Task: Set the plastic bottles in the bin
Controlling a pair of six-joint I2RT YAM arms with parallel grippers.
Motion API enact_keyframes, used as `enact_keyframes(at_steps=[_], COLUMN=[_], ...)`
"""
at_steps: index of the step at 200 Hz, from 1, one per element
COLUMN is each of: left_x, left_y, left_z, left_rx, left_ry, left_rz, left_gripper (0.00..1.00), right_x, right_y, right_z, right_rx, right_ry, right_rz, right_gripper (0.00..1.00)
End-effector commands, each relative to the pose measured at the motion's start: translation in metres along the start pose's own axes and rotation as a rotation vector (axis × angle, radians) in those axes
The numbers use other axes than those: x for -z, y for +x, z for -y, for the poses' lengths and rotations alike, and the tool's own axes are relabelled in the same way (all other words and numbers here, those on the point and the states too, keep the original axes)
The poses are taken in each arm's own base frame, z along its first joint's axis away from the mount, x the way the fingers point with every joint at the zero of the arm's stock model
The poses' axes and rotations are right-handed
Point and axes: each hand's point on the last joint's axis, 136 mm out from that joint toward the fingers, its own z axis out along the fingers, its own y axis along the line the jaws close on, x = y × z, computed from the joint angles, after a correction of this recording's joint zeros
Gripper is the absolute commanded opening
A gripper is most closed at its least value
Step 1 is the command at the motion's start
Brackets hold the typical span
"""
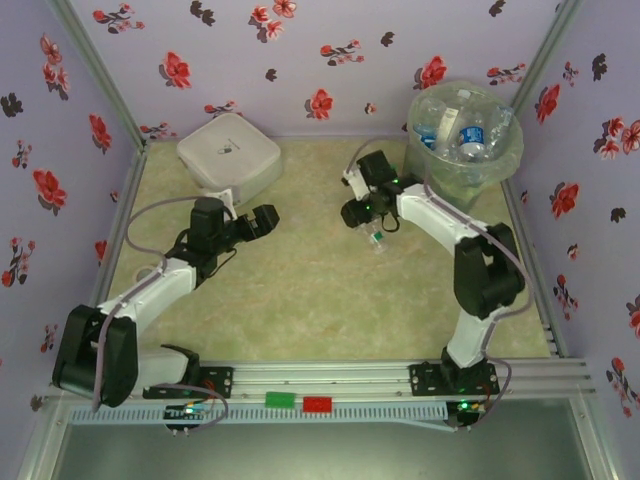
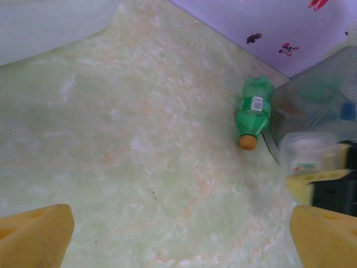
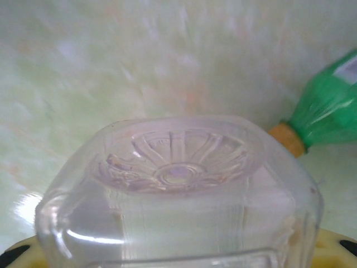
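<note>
Right gripper [image 1: 374, 232]: I see it pinching a clear plastic bottle [image 3: 178, 190]. On the right wrist camera the ribbed round base faces the lens and the walls are squashed almost square between the yellow fingers [image 3: 337, 251] at 5 and 7 o'clock.
Clear bottle, place: from overhead it sits just right of centre on the pale green marbled bench [image 1: 300, 290], at 7 o'clock from the bin. I cannot tell whether it touches the bench.
Left gripper [image 1: 264, 222]: spread wide and holding nothing. On its own camera the two yellow fingertips sit at 7 and 5 o'clock with bare bench between them.
Left gripper, place: at 9 o'clock from bench centre, at 5 o'clock from the white square lidded box [image 1: 228, 152].
Bin [image 1: 500, 165]: a tall round translucent grey-green wastebasket with a clear bag liner, at 1 o'clock on the bench against the back wall.
Bin contents: several clear bottles with blue labels [image 1: 470, 135] lie heaped inside.
Green plastic bottle [image 2: 254, 111]: lying on its side on the bench, orange cap pointing to 6 o'clock on the left wrist camera, just beside the bin wall. I cannot tell whether they touch.
Green bottle against clear bottle: on the right wrist camera it lies at 2 o'clock, cap end near the clear bottle's base.
</note>
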Motion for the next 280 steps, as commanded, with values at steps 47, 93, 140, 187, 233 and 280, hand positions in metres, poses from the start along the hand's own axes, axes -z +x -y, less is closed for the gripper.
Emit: enact_keyframes(at_steps=[47, 93, 140, 187, 233, 280], left_x=[0.011, 0.004, 0.002, 0.005, 0.007, 0.007], left_y=[0.012, 0.014, 0.008, 0.007, 0.007, 0.007], left_z=[-0.010, -0.012, -0.008, -0.005, -0.005, -0.004], left_rx=[-0.081, -0.083, -0.078, -0.078, -0.071, -0.072], left_ry=[-0.037, -0.041, -0.029, -0.029, -0.028, -0.027], left_rz=[-0.022, -0.031, -0.020, -0.022, -0.020, -0.020], left_gripper=[1.00, 1.00, 1.00, 1.00, 1.00, 1.00], right_x=[0.137, 0.240, 0.302, 0.327, 0.304, 0.250], right_y=[-0.094, -0.124, -0.119, -0.113, -0.105, -0.079], right_z=[0.001, 0.067, 0.155, 0.213, 0.249, 0.257], right_rx=[-0.174, -0.357, -0.498, -0.551, -0.578, -0.612], right_ry=[-0.054, 0.041, 0.312, 0.514, 0.580, 0.548], right_rz=[0.384, 0.652, 0.847, 0.909, 0.844, 0.709], right_gripper=[0.40, 0.39, 0.39, 0.39, 0.39, 0.39])
